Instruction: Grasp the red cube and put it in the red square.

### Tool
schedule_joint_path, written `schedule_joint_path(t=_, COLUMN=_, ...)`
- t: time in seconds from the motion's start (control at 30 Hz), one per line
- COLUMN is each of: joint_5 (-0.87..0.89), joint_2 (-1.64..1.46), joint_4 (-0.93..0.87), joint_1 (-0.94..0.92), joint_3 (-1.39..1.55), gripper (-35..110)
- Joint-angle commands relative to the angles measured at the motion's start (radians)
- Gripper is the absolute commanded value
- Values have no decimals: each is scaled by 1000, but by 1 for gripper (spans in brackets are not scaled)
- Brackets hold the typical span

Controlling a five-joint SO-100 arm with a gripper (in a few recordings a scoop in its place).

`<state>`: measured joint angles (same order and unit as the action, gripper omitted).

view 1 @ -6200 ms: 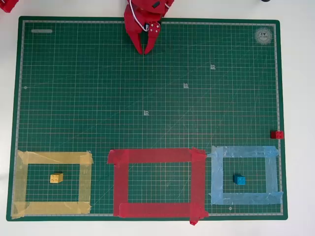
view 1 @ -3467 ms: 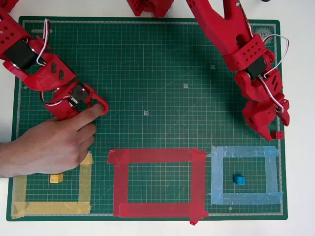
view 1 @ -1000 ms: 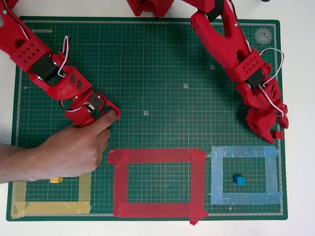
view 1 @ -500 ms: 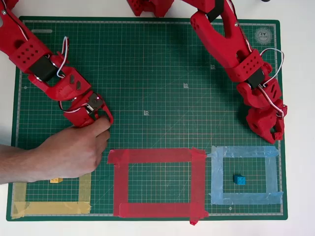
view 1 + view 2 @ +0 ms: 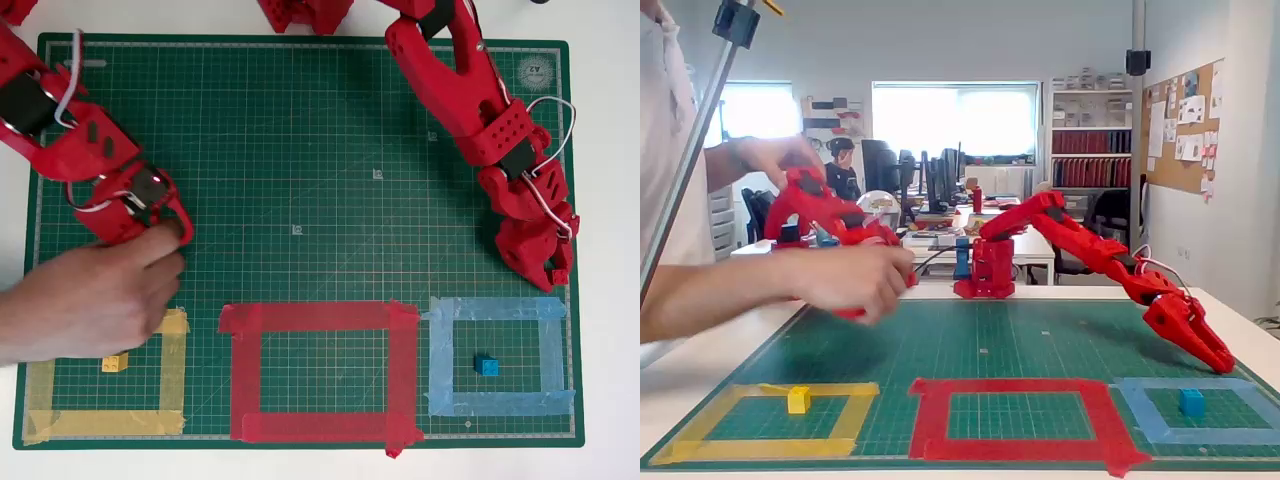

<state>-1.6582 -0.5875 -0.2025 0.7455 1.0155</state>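
Observation:
In the overhead view my red gripper (image 5: 555, 278) is at the mat's right edge, just above the light blue frame's upper right corner. Its fingers are drawn together around the red cube (image 5: 561, 271), a small red block that is hard to tell from the red fingers. The red square (image 5: 310, 317), a large outline of wide red tape, lies at the mat's lower middle, well to the left of the gripper. From the side, in the fixed view, the gripper (image 5: 1218, 362) points down close to the mat, right of the red square (image 5: 1015, 388).
A light blue tape frame (image 5: 496, 308) holds a blue cube (image 5: 487, 366) just below the gripper. A yellow tape frame (image 5: 172, 375) holds a yellow cube (image 5: 114, 363) at the lower left. A person's hand (image 5: 90, 300) reaches over the mat's left side.
The arm came down from the mat's top edge to the cube at the right edge. The fingers closed around it, and in the last half second the gripper shifted slightly left.

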Motion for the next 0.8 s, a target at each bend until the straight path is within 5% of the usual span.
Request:
schedule_joint_path(t=0.0, joint_5=49, joint_2=-456, joint_4=26, joint_1=-35, joint_3=325, gripper=1)
schedule_joint_path(t=0.33, joint_5=72, joint_2=-950, joint_4=28, joint_1=-393, joint_3=755, gripper=1)
schedule_joint_path(t=0.77, joint_5=66, joint_2=-561, joint_4=28, joint_1=-690, joint_3=503, gripper=1)
